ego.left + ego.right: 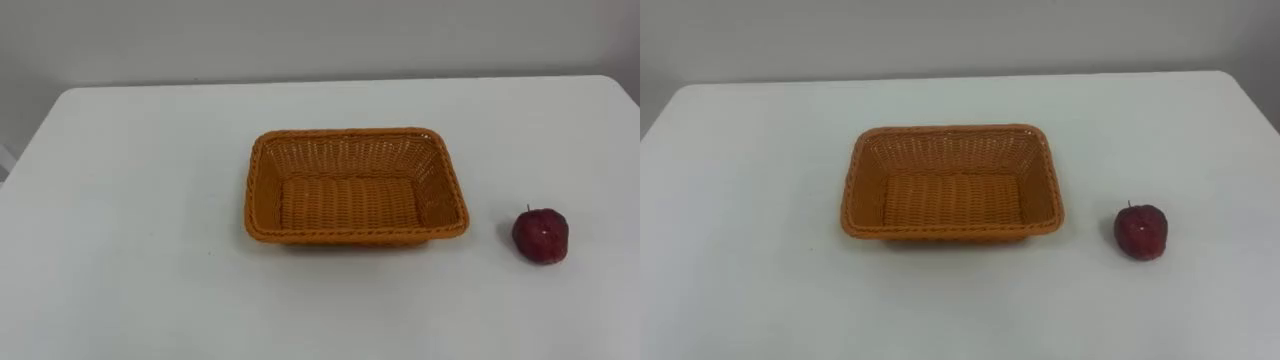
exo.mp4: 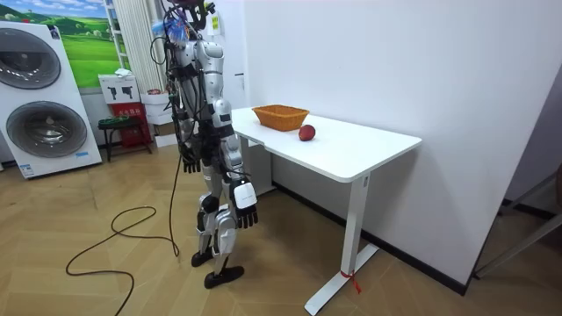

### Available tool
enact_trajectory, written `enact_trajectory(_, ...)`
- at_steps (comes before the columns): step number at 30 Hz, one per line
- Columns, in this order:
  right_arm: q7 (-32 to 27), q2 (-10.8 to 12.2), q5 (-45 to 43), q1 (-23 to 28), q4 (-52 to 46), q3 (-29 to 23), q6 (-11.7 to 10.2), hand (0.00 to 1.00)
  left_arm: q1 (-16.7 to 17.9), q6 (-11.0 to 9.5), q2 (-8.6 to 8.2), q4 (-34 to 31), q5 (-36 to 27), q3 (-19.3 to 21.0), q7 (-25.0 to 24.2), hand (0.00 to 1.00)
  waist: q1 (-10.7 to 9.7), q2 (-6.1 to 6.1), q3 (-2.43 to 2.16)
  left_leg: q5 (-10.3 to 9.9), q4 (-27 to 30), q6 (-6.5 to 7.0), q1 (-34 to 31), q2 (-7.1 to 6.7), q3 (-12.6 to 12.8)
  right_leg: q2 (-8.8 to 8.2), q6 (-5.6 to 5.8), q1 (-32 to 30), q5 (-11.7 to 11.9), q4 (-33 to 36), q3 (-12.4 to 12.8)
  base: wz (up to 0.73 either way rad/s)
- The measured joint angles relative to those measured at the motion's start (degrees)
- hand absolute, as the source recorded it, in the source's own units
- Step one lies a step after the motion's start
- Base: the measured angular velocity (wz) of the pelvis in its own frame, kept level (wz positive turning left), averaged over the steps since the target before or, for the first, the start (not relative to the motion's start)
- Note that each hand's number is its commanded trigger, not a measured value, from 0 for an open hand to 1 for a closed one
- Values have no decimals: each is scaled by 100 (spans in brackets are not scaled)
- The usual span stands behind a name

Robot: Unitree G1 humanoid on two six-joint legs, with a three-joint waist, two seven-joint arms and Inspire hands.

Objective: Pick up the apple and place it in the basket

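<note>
A dark red apple (image 1: pixel 540 236) (image 1: pixel 1140 232) rests on the white table (image 1: pixel 130 250), to the right of the basket and a short gap from it. The orange woven basket (image 1: pixel 258 190) (image 1: pixel 852 190) stands empty at the table's middle. In the room view I stand at the table's long side, facing the basket (image 2: pixel 281 117) and the apple (image 2: pixel 306 132). Both arms hang down beside my body, below the tabletop. My right hand (image 2: pixel 246 200) is nearer the camera with relaxed fingers, holding nothing. My left hand (image 2: pixel 189 162) hangs on my far side, also empty.
The table (image 2: pixel 369 149) stands against a white wall. Its right edge lies well beyond the apple. Washing machines (image 2: pixel 44 105) and a small stand (image 2: pixel 123 127) are behind me on the wooden floor.
</note>
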Motion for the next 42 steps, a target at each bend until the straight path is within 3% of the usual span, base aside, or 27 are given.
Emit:
enact_trajectory(11,-387,99,411,1,-128,-96,-20,0,-5,0,-2,3,-49,-9,-6,0,-25,18,3,3,70,4,24,3,5,-11,1,30,0,-5,18,0)
enact_trajectory(18,-785,138,3041,114,-765,-640,-451,0,-4,-114,-3,110,-176,-96,26,0,-107,12,17,9,-33,5,104,16,58,1,0,69,0,5,50,-1)
enact_trajectory(25,-1228,119,5638,175,-1660,-2073,-702,0,145,-399,37,82,-326,584,28,0,-347,-48,-15,10,-25,9,129,-6,75,-6,0,85,0,-3,43,-1)
enact_trajectory(28,-1566,89,6161,213,-2325,-2381,-922,0,225,-442,116,-37,-410,586,90,0,-464,-83,-20,14,-28,13,165,-5,77,-3,1,97,0,-2,90,-3)
enact_trajectory(33,-2441,49,6321,206,-3347,-2673,-1234,0,308,-649,228,-197,-508,584,162,0,-481,-194,-31,14,-27,12,125,-5,132,3,1,51,-1,10,91,-2)
enact_trajectory(36,-3035,46,6279,272,-4105,-2777,-1441,0,371,-656,229,-220,-378,587,218,0,-468,-204,-31,14,-17,12,80,-6,143,5,3,10,0,3,105,-2)
enact_trajectory(39,-3724,39,5666,269,-4505,-2763,-1514,0,414,-680,231,-221,-355,585,240,0,-445,-214,-49,14,-29,12,66,-11,140,18,4,-20,2,4,172,-2)
enact_trajectory(42,-4397,39,4619,278,-5172,-2707,-1572,0,417,-699,241,-208,-273,565,234,0,-445,-121,-62,24,-29,20,3,-30,143,12,12,-94,8,18,162,-3)
